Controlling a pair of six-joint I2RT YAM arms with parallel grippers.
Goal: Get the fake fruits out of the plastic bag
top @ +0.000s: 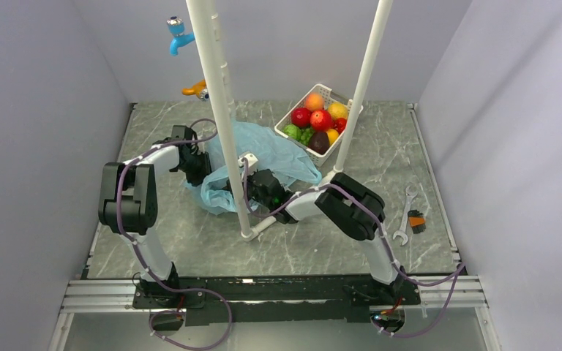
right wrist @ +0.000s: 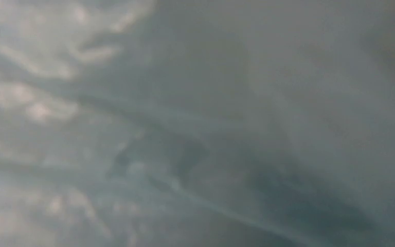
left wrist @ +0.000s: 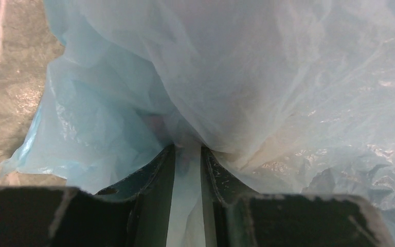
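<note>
The light-blue plastic bag (top: 278, 157) lies crumpled on the marble table between the two white poles. My left gripper (top: 196, 170) is at the bag's left edge. In the left wrist view it (left wrist: 187, 148) is shut on a fold of the bag's film (left wrist: 236, 77). My right gripper (top: 257, 189) is pushed into the bag's front edge. Its wrist view shows only blurred film (right wrist: 195, 123) and no fingers. No fruit shows in the bag. Red and orange fake fruits (top: 320, 119) lie in the white basket (top: 323, 89) behind it.
Two white poles (top: 219, 110) (top: 358, 88) stand over the bag, the left one footed at the front. A wrench (top: 408, 212) and a small orange-black tool (top: 416, 221) lie at the right. A blue tap (top: 178, 35) hangs on the back wall.
</note>
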